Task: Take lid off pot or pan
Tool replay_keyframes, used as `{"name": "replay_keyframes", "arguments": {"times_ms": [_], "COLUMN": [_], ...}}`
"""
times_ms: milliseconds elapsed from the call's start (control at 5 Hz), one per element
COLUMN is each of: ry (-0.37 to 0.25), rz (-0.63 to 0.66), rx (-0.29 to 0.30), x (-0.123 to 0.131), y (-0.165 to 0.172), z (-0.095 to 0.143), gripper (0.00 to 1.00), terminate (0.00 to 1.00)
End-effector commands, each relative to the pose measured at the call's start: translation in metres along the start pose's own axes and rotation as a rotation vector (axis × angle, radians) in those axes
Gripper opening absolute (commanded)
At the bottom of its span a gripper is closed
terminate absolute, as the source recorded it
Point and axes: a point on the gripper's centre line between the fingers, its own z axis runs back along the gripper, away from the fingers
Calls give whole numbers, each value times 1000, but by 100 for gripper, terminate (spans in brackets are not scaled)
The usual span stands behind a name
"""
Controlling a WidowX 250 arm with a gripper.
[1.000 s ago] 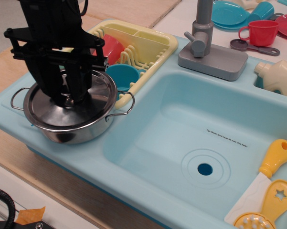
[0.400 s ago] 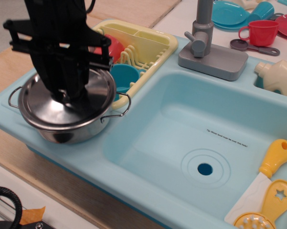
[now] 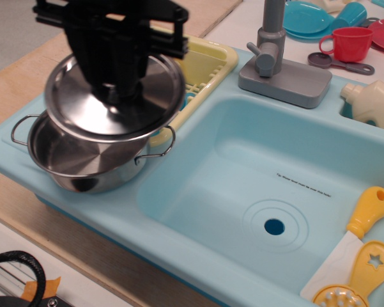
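Counting one lid [image 3: 115, 102], one pot [image 3: 83, 157], one black hand [image 3: 118, 96]. Hand clamped from above on the lid's middle, knob hidden between the dark fingers; lid raised clear of the pot, tilted, overlapping the pot's far rim in this view. Pot open beneath, seated on the pale blue sink's [image 3: 179, 211] left ledge near the counter's [image 3: 45, 211] left front edge, two wire loop handles showing, one left, one right.

Behind the lid, one yellow dish rack [image 3: 204, 70], mostly hidden by lid and hand. Right of the pot, one deep basin with one round drain hole [image 3: 274, 226]. At the basin's far edge, one grey tap [image 3: 278, 57]. Toward the far right corner: one red cup [image 3: 348, 43], one grey spoon [image 3: 335, 62], blue dishes [image 3: 307, 18], one cream bottle [image 3: 370, 102]. At the near right corner, two yellow-handled utensils [image 3: 358, 256], lying just beside each other. Nothing between lid and basin.
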Motion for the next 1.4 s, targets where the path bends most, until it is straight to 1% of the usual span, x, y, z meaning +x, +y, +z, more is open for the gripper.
{"name": "replay_keyframes", "arguments": {"times_ms": [0, 200, 400, 600, 800, 1000, 1200], "ry": [-27, -13, 27, 58, 85, 147, 147], "rz": [-39, -60, -65, -69, -85, -80, -80], "rx": [-49, -91, -126, -155, -172, -161, -161], "x": [17, 23, 21, 22, 21, 23, 23], "y": [-45, -65, -71, -69, -69, -68, -68], "z": [5, -13, -33, -51, -59, -63, -63], "gripper": [0, 0, 0, 0, 100, 100, 100], "terminate": [0, 0, 0, 0, 0, 0, 100]}}
